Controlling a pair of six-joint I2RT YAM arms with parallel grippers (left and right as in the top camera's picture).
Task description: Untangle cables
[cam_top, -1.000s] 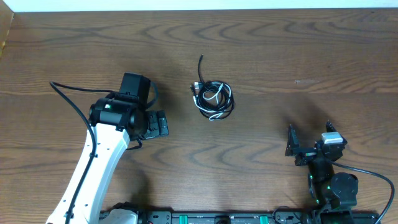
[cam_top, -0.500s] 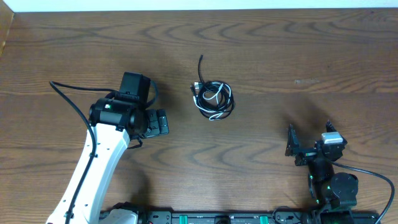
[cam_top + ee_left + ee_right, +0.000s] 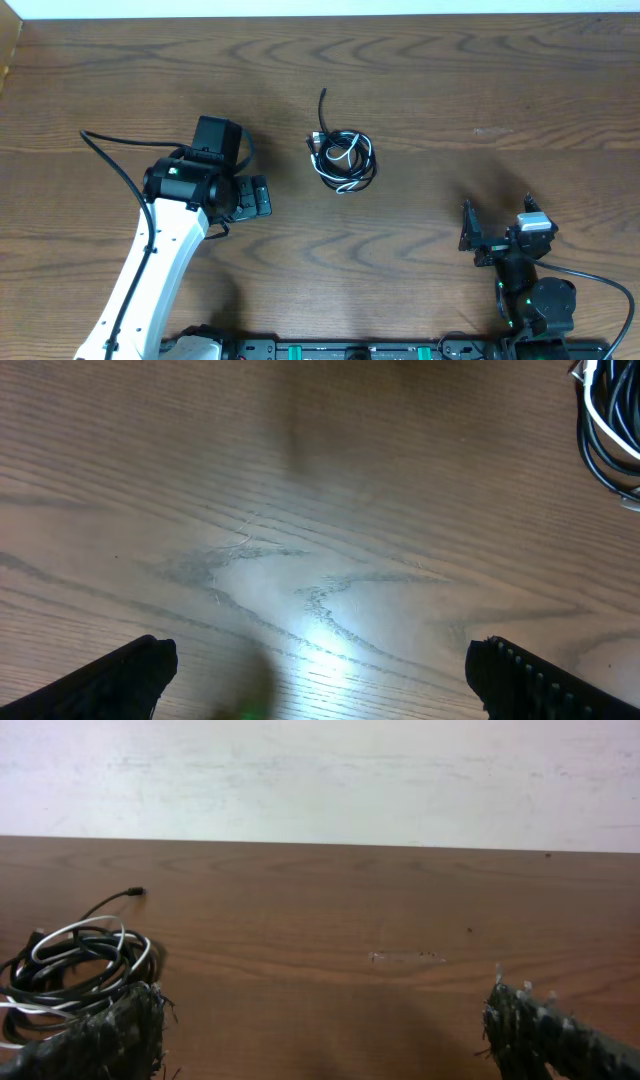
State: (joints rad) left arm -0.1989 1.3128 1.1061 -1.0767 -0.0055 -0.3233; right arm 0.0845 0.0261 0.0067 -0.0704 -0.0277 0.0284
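So the cables [image 3: 342, 160] are sitting in one small coiled knot pretty much in the middle of the wooden table [image 3: 450, 90], mostly black cords with a white one looped through the bunch. One loose black end [image 3: 323, 105] pokes out of the knot toward the far edge of the table, with what looks like a small plug on its tip. The left gripper [image 3: 266, 197] is hanging just left of the bundle, near it but not touching, jaws spread wide with nothing between them. In the left wrist view there's only bare wood grain between the two fingertips [image 3: 135, 665], and the edge of the coil [image 3: 605, 430] peeks in at the top right corner. The right gripper [image 3: 497, 218] is parked well off to the right and nearer the robot's base, also wide apart and holding nothing. From the right wrist view the knot [image 3: 75, 965] sits on the left side just past the left finger [image 3: 100, 1040], the stray plug end [image 3: 135, 892] lies flat on the table behind it, and a white wall [image 3: 320, 770] runs along the back.
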